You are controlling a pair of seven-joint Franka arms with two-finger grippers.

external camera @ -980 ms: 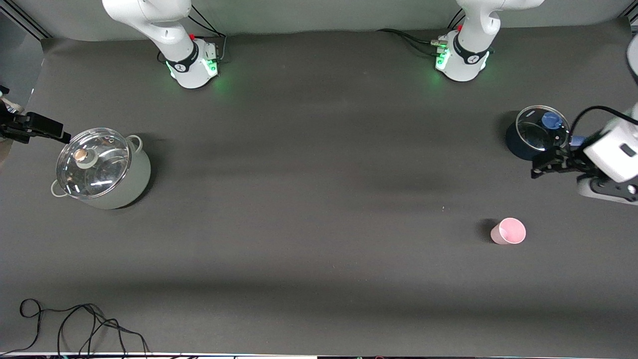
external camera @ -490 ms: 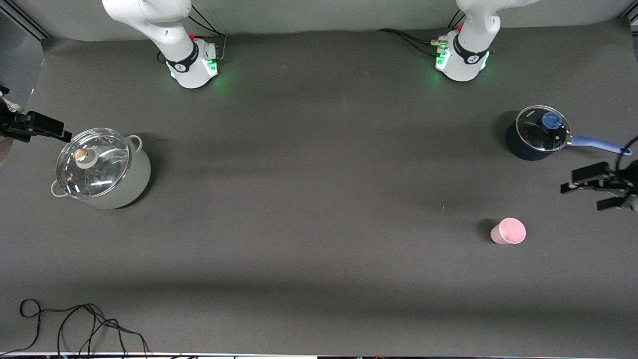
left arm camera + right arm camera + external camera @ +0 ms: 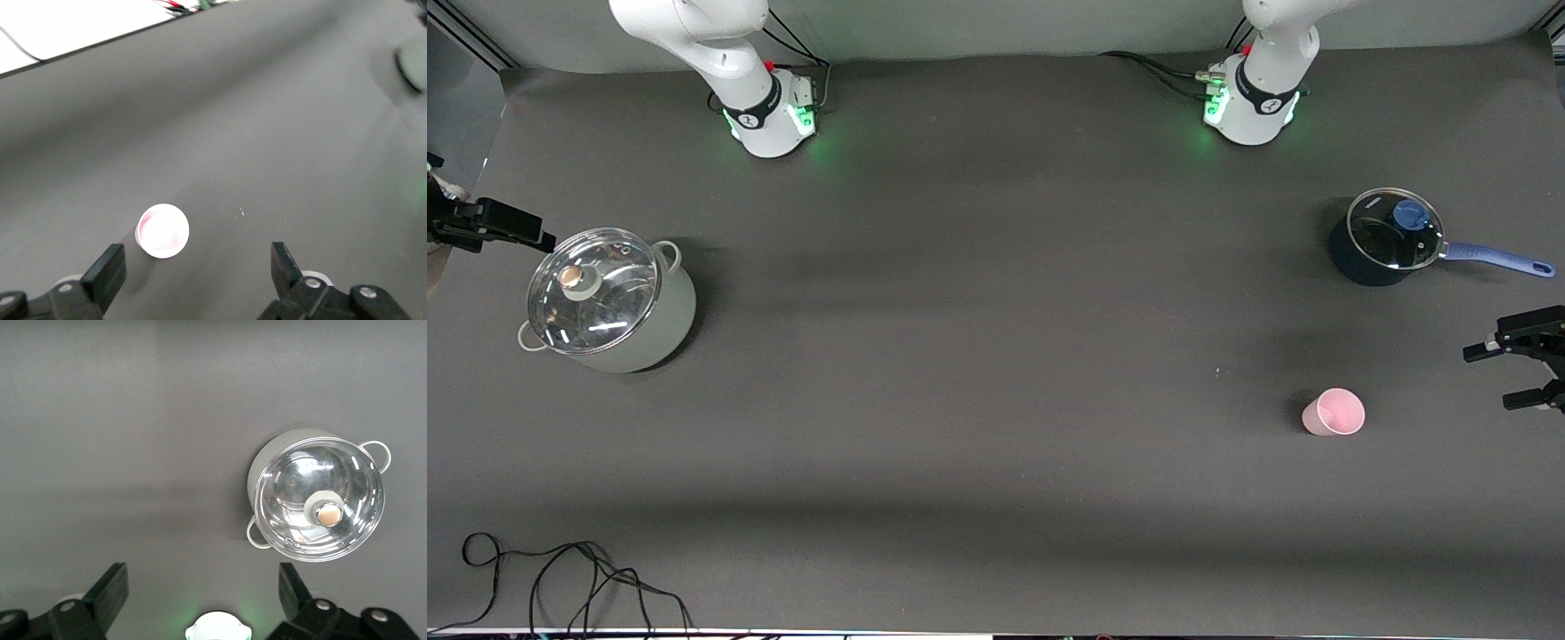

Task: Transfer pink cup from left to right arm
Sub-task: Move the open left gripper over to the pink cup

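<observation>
A dark grey counter (image 3: 996, 356) is filling the front view, with two white arms rising from bases along its top edge. The pink cup (image 3: 1334, 412) is standing upright and alone toward the left arm's end of the counter, mouth up, touched by nothing. The left pincer (image 3: 1513, 373) is hanging at that end's edge with its black fingers spread wide and holding nothing — near the cup but apart from it. In the left wrist view the cup (image 3: 162, 231) is showing between the two fingertips (image 3: 107, 273), lower down on the counter.

A dark blue saucepan (image 3: 1383, 238) with a glass lid and a blue handle is sitting farther from the front camera than the cup.

The right pincer (image 3: 494, 227) is waiting at the right arm's end of the counter, just beside a pale pot (image 3: 609, 300) with a glass lid; its fingers are wide apart and empty. A loose black cable (image 3: 560, 578) is lying at the counter's near edge.
</observation>
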